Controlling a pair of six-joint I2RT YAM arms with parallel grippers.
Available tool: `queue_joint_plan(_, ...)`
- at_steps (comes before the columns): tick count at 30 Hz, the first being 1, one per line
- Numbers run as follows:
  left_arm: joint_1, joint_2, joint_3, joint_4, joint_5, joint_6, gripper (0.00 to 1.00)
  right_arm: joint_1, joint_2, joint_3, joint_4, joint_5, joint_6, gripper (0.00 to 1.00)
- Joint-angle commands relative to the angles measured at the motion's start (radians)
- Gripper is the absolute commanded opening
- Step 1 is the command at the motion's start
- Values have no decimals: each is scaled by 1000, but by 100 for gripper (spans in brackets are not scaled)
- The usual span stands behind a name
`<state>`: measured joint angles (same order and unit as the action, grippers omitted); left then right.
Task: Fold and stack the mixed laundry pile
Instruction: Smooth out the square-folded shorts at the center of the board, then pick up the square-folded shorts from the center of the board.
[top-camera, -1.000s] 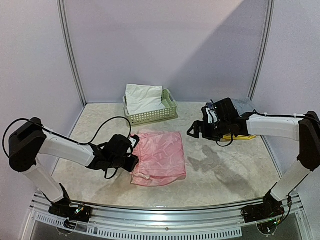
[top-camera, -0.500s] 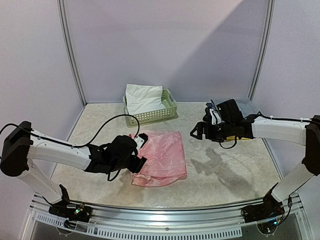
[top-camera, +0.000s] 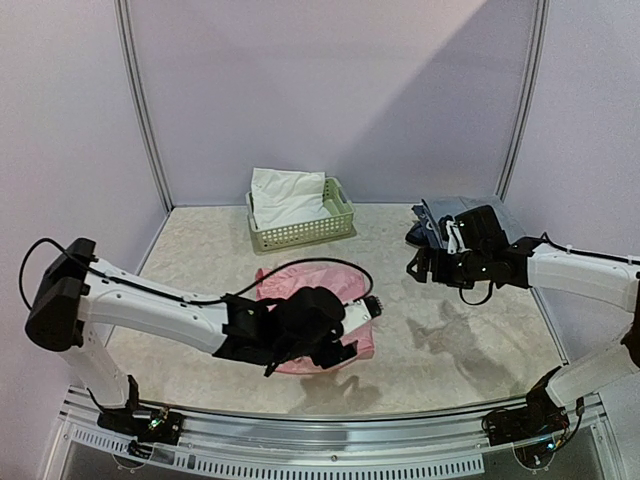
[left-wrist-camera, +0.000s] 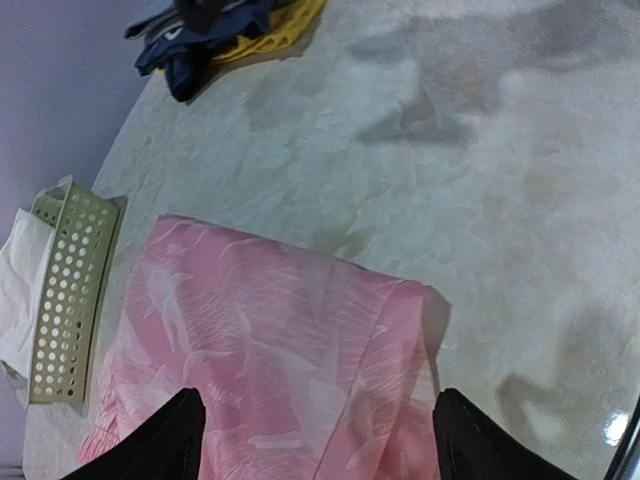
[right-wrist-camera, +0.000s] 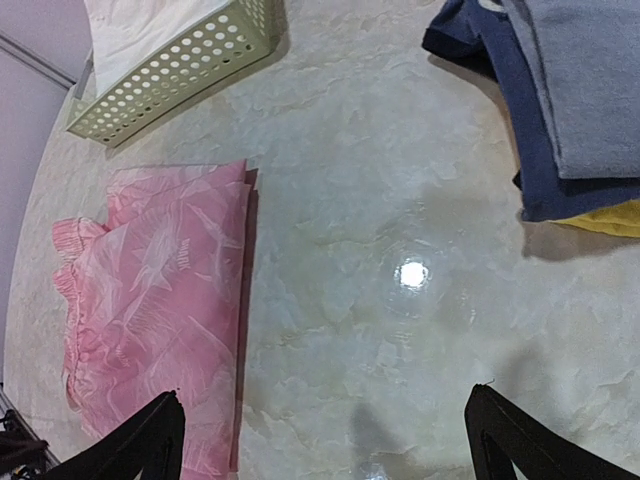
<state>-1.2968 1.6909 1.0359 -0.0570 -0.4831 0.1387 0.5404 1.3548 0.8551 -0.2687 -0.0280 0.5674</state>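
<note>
The pink garment (top-camera: 318, 279) is seen folded at lower centre of the top view, partly covered by the left gripper (left-wrist-camera: 318, 440), which is spread wide above it with nothing held. The right gripper (right-wrist-camera: 330, 445), at centre right, is likewise wide and empty. The white piece (top-camera: 285, 192) is laid in the basket (top-camera: 305, 234), upper centre.

The left gripper (top-camera: 362, 312) hangs over the pink garment (top-camera: 300, 278); the white piece (top-camera: 285, 192) lies in the green basket (top-camera: 305, 235).
</note>
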Motion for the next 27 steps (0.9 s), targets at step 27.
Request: queue_joint_plan(27, -50, 459, 300, -273, -206, 148, 69, -40, -77, -67, -31, 85, -12, 99)
